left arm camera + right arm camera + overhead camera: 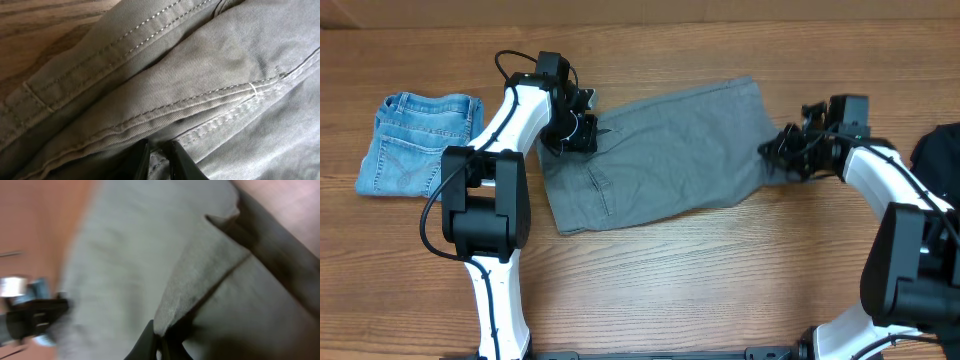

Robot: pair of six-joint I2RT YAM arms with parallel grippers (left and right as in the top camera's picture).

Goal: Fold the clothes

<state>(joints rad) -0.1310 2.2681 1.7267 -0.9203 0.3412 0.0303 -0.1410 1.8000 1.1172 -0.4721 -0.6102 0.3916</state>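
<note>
Grey shorts lie spread flat at the middle of the table, waistband toward 9 o'clock and leg hems toward 3 o'clock. The left gripper sits at the 10 o'clock corner of the cloth, its jaws drawn nearly together on a ridge of fabric beside a stitched seam. The right gripper is at the 3 o'clock hem, jaws fully closed, and it appears to pinch the hem edge.

The step in hand looks like taking two opposite ends so the shorts can be folded over. To do it well, both pinches should bite past the seam or hem into doubled cloth, so that nothing slips. The arms should lift together and keep the cloth lightly taut between them, then lay one edge squarely on the other.

Only the overhead view shows the whole layout: light-blue denim shorts lie folded at 9 o'clock, and a black garment lies at the 3 o'clock edge. It cannot show what is between the jaws. The left wrist view shows the fabric ridge rising into the fingertips. The right wrist view is blurred but shows a lifted flap of hem running to its closed tips.
</note>
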